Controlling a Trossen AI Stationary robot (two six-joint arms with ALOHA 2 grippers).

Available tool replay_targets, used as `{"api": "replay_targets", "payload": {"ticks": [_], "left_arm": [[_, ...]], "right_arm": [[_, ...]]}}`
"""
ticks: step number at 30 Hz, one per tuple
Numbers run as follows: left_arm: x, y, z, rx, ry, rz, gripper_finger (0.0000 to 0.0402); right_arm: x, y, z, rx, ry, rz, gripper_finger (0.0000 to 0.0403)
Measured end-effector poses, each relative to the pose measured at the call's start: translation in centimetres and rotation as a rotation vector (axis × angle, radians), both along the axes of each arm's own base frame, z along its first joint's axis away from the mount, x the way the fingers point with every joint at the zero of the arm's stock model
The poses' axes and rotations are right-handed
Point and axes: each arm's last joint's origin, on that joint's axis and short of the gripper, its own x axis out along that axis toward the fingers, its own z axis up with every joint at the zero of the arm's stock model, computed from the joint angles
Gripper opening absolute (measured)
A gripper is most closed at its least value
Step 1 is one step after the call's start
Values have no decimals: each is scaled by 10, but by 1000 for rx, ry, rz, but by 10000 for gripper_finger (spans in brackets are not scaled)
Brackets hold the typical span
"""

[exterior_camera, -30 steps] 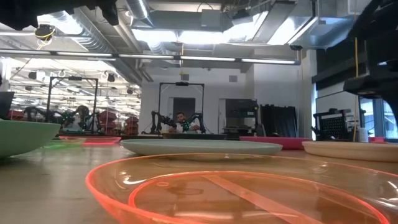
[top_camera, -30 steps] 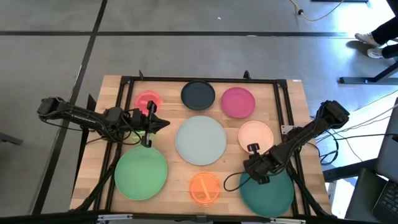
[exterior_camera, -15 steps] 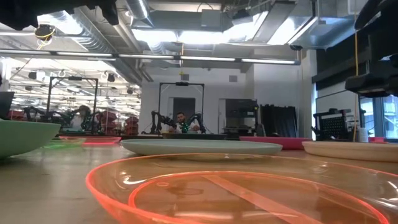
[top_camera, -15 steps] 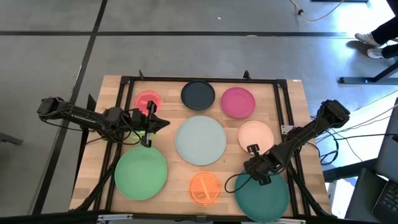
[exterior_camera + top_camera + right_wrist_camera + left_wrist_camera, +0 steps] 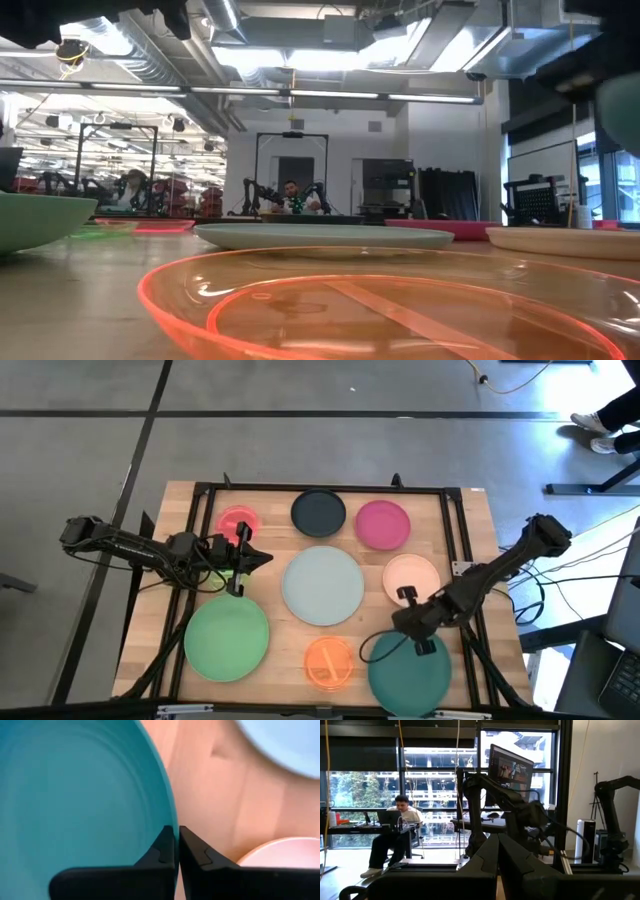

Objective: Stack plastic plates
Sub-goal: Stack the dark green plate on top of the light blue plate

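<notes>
Wooden bench [image 5: 270, 628] under a black frame, grey floor around it, workshop with more arms and a seated person [image 5: 395, 832] beyond.

Nearest the front edge: translucent orange plate [image 5: 328, 662] between light green plate [image 5: 227, 638] and teal plate [image 5: 409, 669]. Right hand [image 5: 412, 628] clamped on the teal plate's rim, fingers [image 5: 162, 851] pinched tight over the edge, wood grain showing past it in the right wrist view.

Mid-bench: pale grey-blue plate [image 5: 323, 585] in the centre, peach plate [image 5: 411, 579] just beside it on the right. Left hand [image 5: 260, 558] poised above the bench left of the grey-blue plate, fingers pressed together on nothing, aimed level across the bench. Lime plate [image 5: 236, 571] mostly hidden beneath that arm.

Back row, left to right: red-pink plate [image 5: 238, 522], dark navy plate [image 5: 318, 512], magenta plate [image 5: 382, 524], all apart from one another.
</notes>
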Motion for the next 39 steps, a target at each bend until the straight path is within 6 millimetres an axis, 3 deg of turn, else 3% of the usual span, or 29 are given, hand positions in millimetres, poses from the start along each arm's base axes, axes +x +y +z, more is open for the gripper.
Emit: {"api": "replay_targets", "payload": {"ticks": [7, 16, 25, 33, 39], "left_arm": [[0, 0, 0, 0, -2, 0, 2], [0, 0, 2, -3, -18, 0, 2], [-1, 0, 2, -4, -21, 0, 2], [-1, 0, 2, -4, -25, 0, 2], [-1, 0, 3, -5, -31, 0, 2]], "right_arm": [[11, -35, 21, 83, -74, -237, 1], [34, -85, 24, 79, -160, -479, 1], [56, -136, 33, 89, -354, -623, 0], [74, -170, 21, 79, -394, -706, 0], [93, -180, 1, 116, -389, -686, 0]]}}
